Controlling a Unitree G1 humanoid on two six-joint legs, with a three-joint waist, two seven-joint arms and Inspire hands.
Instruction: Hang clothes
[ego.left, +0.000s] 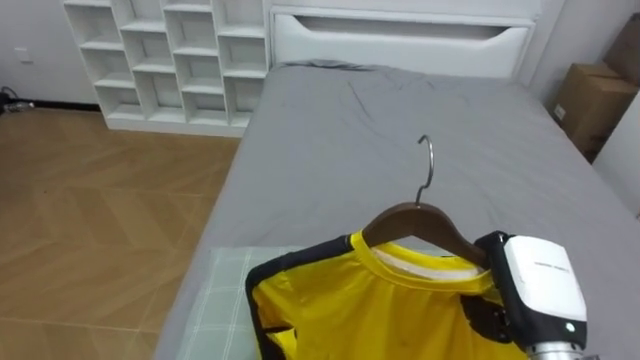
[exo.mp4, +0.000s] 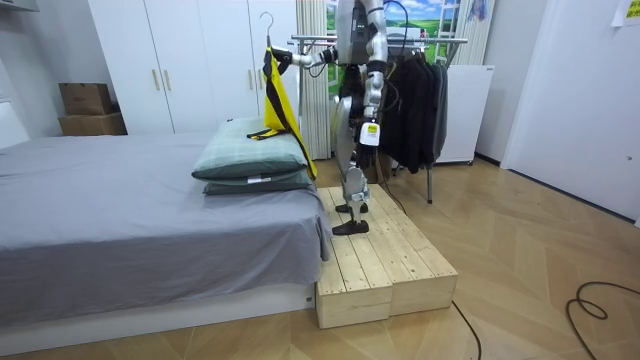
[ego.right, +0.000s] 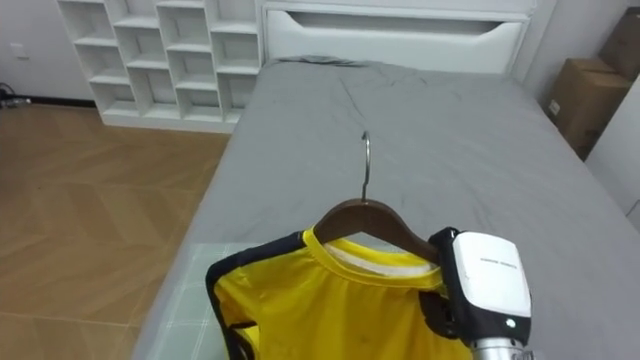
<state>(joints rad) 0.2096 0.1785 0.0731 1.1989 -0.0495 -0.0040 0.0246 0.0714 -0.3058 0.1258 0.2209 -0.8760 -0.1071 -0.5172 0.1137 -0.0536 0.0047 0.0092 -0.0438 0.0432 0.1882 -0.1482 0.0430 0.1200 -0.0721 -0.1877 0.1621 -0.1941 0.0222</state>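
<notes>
A yellow shirt (ego.left: 380, 310) with dark trim hangs on a wooden hanger (ego.left: 415, 222) whose metal hook (ego.left: 427, 160) points up. My right hand (ego.left: 487, 318) comes in from the lower right and is shut on the hanger's right shoulder, through the shirt's cloth. The room view has the shirt (exo.mp4: 280, 100) held out over the foot of the bed by my right hand (exo.mp4: 293, 60), while my left hand (exo.mp4: 367, 133) hangs at my side. Behind me stands a clothes rail (exo.mp4: 430, 40) carrying dark garments (exo.mp4: 415, 110).
I stand on a wooden platform (exo.mp4: 380, 260) at the foot of a grey bed (ego.left: 400, 130). Two green pillows (exo.mp4: 250, 160) lie stacked under the shirt. A white cubby shelf (ego.left: 170, 60) is at the far left and cardboard boxes (ego.left: 590, 100) at the far right.
</notes>
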